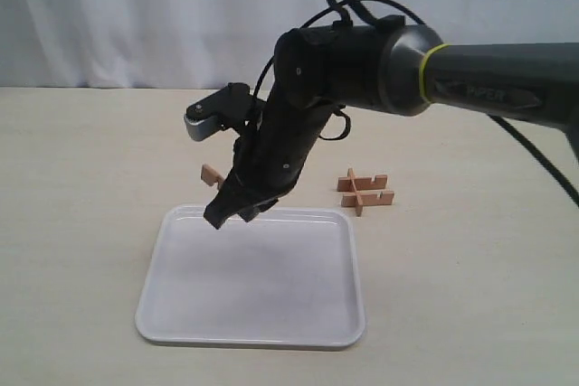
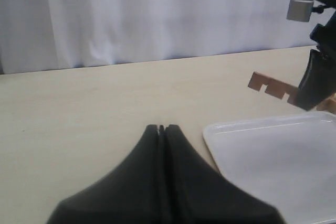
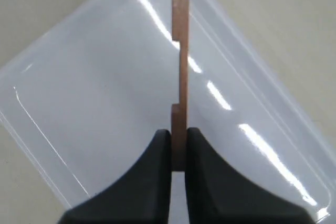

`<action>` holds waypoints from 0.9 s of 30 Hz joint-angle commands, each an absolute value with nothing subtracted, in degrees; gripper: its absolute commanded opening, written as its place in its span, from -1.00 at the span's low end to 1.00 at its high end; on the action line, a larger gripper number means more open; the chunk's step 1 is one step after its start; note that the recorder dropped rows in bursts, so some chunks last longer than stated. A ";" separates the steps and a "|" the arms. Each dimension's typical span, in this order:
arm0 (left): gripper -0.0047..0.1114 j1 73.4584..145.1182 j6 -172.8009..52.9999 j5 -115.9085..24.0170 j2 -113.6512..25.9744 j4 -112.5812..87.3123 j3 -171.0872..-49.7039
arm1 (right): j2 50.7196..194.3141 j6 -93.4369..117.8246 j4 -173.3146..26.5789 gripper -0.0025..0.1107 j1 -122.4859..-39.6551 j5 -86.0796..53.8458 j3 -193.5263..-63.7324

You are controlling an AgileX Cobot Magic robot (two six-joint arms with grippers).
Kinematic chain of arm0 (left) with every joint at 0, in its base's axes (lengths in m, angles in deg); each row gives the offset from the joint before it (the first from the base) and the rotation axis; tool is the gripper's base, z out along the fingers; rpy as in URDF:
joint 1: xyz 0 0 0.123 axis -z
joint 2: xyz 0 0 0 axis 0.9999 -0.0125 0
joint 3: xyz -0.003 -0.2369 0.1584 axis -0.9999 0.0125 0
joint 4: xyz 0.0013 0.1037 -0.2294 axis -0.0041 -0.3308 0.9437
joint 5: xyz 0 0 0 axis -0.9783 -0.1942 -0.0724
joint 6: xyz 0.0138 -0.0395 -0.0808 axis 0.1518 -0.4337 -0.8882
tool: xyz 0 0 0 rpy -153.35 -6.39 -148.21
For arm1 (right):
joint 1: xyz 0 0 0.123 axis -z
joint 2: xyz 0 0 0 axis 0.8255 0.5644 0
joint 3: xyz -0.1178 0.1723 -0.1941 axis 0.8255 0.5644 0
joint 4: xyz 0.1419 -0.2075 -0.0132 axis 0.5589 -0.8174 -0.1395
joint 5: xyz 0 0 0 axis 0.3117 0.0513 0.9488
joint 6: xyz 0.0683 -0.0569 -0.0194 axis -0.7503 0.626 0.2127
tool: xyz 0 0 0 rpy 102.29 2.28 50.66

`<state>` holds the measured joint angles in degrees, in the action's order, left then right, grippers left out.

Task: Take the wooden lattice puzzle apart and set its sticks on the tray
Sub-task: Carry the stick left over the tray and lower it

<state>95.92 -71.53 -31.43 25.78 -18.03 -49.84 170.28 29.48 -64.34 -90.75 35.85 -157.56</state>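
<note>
The right gripper (image 3: 178,132) is clamping its black fingers (image 3: 157,150) on one end of a flat, light-brown notched wooden stick (image 3: 179,66), holding it over the white rectangular plastic tray (image 3: 79,103). The left gripper (image 2: 161,127) is hovering beside the tray, fingers pressed together. The light-brown wooden lattice puzzle (image 1: 365,192) is lying on the beige table (image 1: 81,178), apart from the tray.

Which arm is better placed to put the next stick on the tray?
Right. The right jaws are shut on a stick over the tray. The left jaws are shut and empty, over bare table beside the tray, away from the remaining puzzle.
</note>
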 commanded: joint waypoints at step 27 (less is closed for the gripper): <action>-0.92 95.92 -71.71 -32.07 25.97 -17.98 -49.70 | 179.63 13.77 -81.87 -0.88 -90.79 39.77 -157.63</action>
<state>95.92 -71.53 -31.43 25.78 -18.03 -49.84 179.44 16.07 -79.11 -90.91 39.40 -157.67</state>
